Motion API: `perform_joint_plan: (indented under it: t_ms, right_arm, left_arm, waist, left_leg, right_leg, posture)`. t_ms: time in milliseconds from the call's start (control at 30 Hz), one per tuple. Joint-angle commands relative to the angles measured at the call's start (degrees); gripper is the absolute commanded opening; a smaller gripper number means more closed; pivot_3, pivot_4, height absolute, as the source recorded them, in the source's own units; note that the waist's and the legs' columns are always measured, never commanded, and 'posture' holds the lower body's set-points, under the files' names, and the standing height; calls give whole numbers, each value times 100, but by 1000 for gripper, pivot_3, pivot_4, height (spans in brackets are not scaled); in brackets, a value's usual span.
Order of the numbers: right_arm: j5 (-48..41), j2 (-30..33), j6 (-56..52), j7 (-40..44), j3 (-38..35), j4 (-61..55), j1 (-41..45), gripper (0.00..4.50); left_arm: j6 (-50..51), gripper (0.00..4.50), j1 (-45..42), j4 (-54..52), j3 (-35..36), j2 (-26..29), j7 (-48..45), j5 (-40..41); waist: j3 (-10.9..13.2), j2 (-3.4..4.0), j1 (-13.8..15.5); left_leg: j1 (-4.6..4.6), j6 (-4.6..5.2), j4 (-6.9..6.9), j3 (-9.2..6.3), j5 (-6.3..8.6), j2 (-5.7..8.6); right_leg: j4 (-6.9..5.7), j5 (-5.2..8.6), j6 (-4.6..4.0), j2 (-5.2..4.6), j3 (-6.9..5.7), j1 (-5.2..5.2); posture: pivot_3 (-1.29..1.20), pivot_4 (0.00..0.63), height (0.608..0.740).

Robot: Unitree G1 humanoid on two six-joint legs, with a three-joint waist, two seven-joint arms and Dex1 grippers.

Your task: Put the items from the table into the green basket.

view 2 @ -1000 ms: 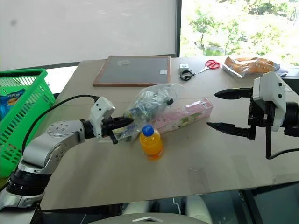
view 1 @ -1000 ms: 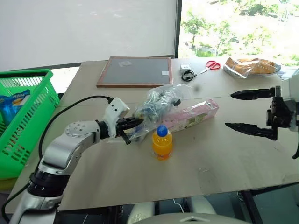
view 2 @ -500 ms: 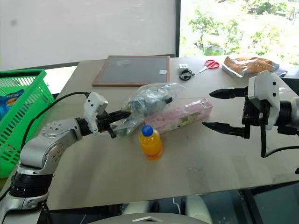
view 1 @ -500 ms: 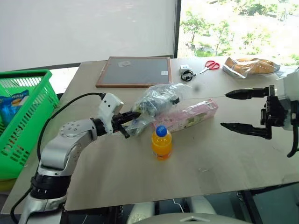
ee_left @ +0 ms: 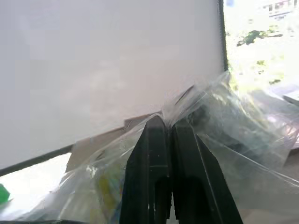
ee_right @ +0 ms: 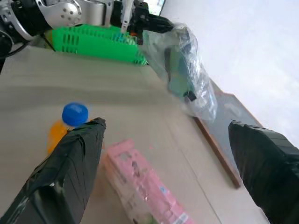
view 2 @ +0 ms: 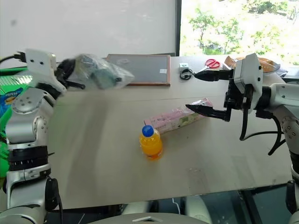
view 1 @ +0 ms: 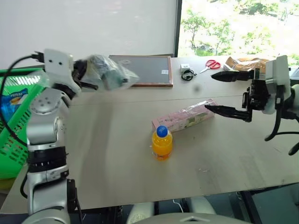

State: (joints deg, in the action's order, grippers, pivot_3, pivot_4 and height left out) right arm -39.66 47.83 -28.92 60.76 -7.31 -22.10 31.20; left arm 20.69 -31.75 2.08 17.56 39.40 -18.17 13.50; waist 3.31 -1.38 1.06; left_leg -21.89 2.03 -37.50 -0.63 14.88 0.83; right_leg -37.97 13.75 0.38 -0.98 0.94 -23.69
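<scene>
We are holding the clear plastic bag of colourful packets (view 1: 105, 76) in the left claw (ee_left: 167, 135), whose jaws are pressed fully together on a pinch of film. The bag is hanging in the air at the upper left of the frame, above the bench (view 1: 117, 154) and near the green basket (view 1: 18, 140) at the left edge. The bag is soft, light and crinkled; we judge that the film could slip or tear, so a bunched fold near the neck is the safest hold.

The right claw (view 2: 205, 93) is standing wide open and empty at the right of the frame, its lower finger just above the far end of the long flat pink box (view 1: 184, 120). The box is lying on the bench at centre. We judge it stiff and light, best taken across its narrow width.

The orange drink bottle with a blue cap (view 1: 161, 142) is standing upright just in front of the box. It looks smooth and rounded, likely to topple if nudged; we recommend gripping the body below the cap.
</scene>
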Motion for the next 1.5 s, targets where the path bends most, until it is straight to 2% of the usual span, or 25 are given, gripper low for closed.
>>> perform_joint_plan:
  t_ms: [33,167,333,433,533,633,733,767,867,967,1033,1133,1300,1400,1433,1500]
  right_arm:
    - [113,-242,173,-156,137,88,377,4500]
    - [197,-463,127,-251,279,126,577,4500]
    - [254,-503,117,-250,361,41,472,4500]
    - [290,-494,93,-246,379,8,356,4500]
    - [348,-485,115,-240,391,-1,292,4500]
    - [355,-446,97,-227,373,-28,251,4500]
    - [370,-324,37,-218,304,-75,130,4500]
    - [363,-270,11,-213,260,-97,65,4500]
    - [276,-59,-83,-202,68,-164,-192,4500]
    - [209,312,-164,-66,-293,-228,-741,4500]
    - [128,546,-198,111,-547,-310,-1168,4500]
    - [-47,881,-263,498,-1060,-488,-1993,4500]
    - [-113,1168,-184,875,-1680,-783,-2960,4500]
    - [-96,1210,-157,897,-1848,-947,-3190,4500]
    - [-62,1219,-154,891,-1880,-981,-3259,4500]
    - [-46,1221,-153,873,-1961,-1060,-3395,4500]
  left_arm:
    - [-785,62,-337,301,11,319,22,-424]
    - [-1284,62,-472,874,-72,486,49,-803]
    - [-1863,62,73,1169,-182,546,-79,-1121]
    - [-863,62,849,1229,-566,425,-854,-895]
    - [-48,62,1585,776,-451,190,-1263,-332]
    - [946,1403,1787,260,-7,-24,-1289,386]
    - [2175,2843,2443,-854,317,167,-2048,1526]
    - [2305,3034,2743,-1283,423,302,-2355,1794]
    - [2734,3034,3392,-2320,811,684,-2899,2506]
    - [3461,3034,3577,-3287,1341,979,-3171,3870]
    - [3694,3034,3618,-3670,1388,1141,-3186,4329]
    - [3441,3034,3736,-4144,896,1347,-3256,4062]
    - [2695,3034,3367,-4007,-266,1101,-3069,3213]
    - [2330,3785,3161,-3715,-814,1005,-3327,2898]
    - [2157,4310,3126,-3612,-1030,1006,-3407,2693]
    - [1939,4438,3000,-3393,-1417,915,-3500,2436]
  waist:
    - [-1,-2,4]
    - [-2,-3,41]
    - [-3,-1,117]
    - [-26,12,117]
    - [-69,61,102]
    - [-71,54,136]
    - [-87,38,169]
    - [-95,35,140]
    - [-104,24,92]
    - [-104,23,130]
    - [-107,30,155]
    - [-119,55,156]
    - [-117,77,103]
    - [-116,75,7]
    - [-116,75,-25]
    - [-113,71,-75]
  left_leg:
    - [-1,-12,0,0,-7,1]
    - [-8,-5,1,-1,-1,3]
    - [-8,9,4,0,8,4]
    - [-5,10,6,0,9,4]
    - [1,14,7,6,11,4]
    - [2,10,6,5,7,-9]
    - [-6,-5,2,10,-3,-29]
    - [-5,-5,2,14,-3,-30]
    - [-11,-1,5,29,0,-27]
    - [-19,0,7,27,1,-27]
    - [-16,-1,7,25,0,-28]
    - [-6,0,7,31,0,-28]
    - [21,2,4,48,-2,-33]
    - [43,2,1,57,-2,-41]
    - [46,2,1,58,-2,-42]
    - [55,3,1,65,-1,-42]
  right_leg:
    - [1,-2,0,-2,0,-1]
    - [6,-2,0,-9,-2,-5]
    - [7,-2,0,-17,-3,-7]
    - [4,-2,-1,-19,-2,-6]
    - [2,-2,-1,-22,5,-5]
    - [-7,-8,-11,-22,-14,-3]
    - [-6,-11,-18,-32,-56,3]
    - [-5,-11,-18,-36,-57,4]
    - [7,-9,-19,-47,-50,2]
    - [13,-8,-20,-47,-53,-2]
    - [12,-6,-24,-48,-61,1]
    - [11,4,-38,-48,-59,13]
    - [11,9,-37,-18,-36,35]
    - [11,21,-17,9,-18,50]
    - [11,21,-15,12,-16,52]
    - [13,27,-5,17,-8,59]
  posture:
    - [47,0,740]
    - [46,0,740]
    - [41,0,740]
    - [42,0,740]
    - [34,1,740]
    - [29,1,740]
    - [25,0,740]
    - [25,0,740]
    - [41,0,740]
    - [49,0,740]
    - [51,3,740]
    - [33,7,740]
    - [-16,12,740]
    - [-44,16,740]
    - [-44,16,740]
    - [-62,17,740]
